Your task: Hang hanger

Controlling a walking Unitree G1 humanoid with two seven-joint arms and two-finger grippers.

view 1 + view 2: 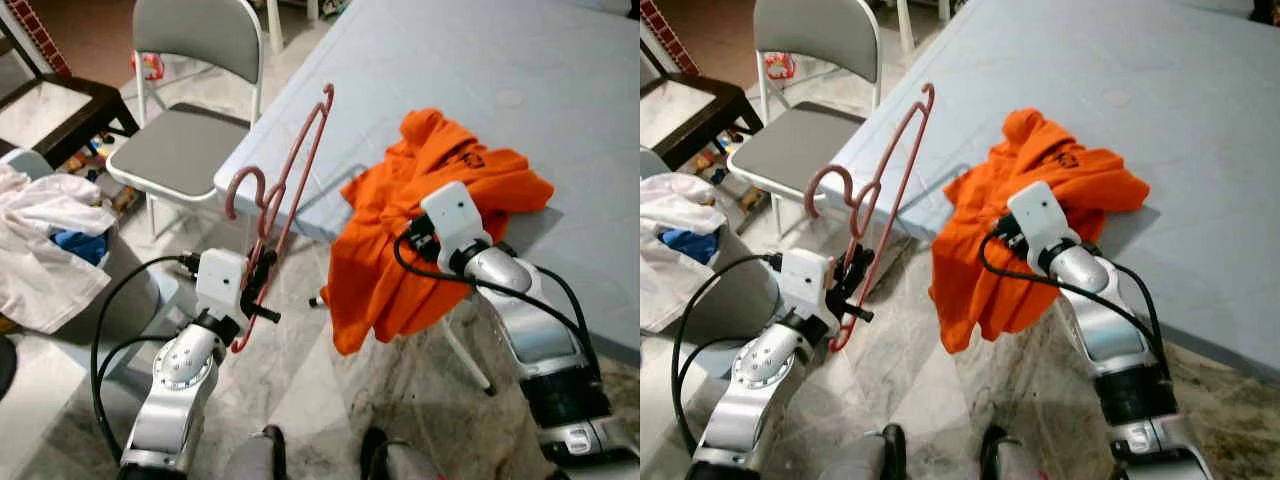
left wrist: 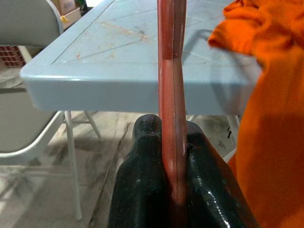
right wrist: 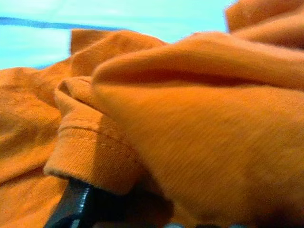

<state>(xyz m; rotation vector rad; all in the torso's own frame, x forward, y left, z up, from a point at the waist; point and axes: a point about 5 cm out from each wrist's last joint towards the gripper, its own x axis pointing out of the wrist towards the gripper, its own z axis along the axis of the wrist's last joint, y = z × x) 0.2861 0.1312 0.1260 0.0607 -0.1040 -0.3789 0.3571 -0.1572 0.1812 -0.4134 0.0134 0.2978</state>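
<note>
Two head views show the left gripper (image 1: 262, 285) clenching a thin pink plastic hanger (image 1: 290, 190), upright beside the pale blue surface (image 1: 560, 90). Left wrist: fingers (image 2: 142, 190) pinch its light, stiff bar. Right wrist: the right gripper (image 3: 78, 202) is buried in soft orange shirt (image 3: 199, 133); whether it grips cannot be told.

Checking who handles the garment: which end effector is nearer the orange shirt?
Right. The right end effector is pushed into the orange shirt at the table edge, cloth over its fingers. The left end effector is off to the side, clamping the pink hanger.
</note>
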